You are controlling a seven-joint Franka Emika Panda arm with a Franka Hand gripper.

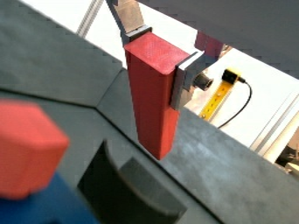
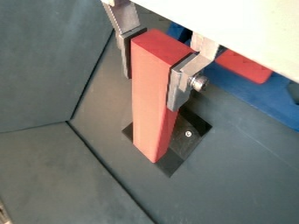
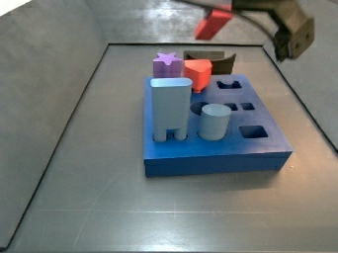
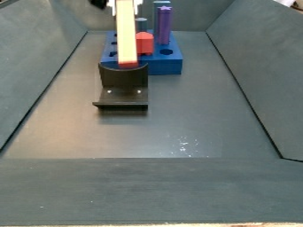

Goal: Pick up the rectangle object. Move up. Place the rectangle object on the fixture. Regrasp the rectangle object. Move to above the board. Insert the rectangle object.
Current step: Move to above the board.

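Held tight in the gripper (image 2: 149, 63), the rectangle object (image 2: 155, 96) hangs tilted just above the fixture (image 4: 122, 89), so I think the next move is lifting it gently away from that bracket.

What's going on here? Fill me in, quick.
The Franka arm's claw is shut on the rectangle object, a long red block held at a tilt by its top end. In a side view the block hangs over the fixture, the dark bracket on the floor in front of the board. Whether it still touches the fixture is hard to tell. The blue board already holds a light-blue block, a grey cylinder, a purple star peg and a short red peg.
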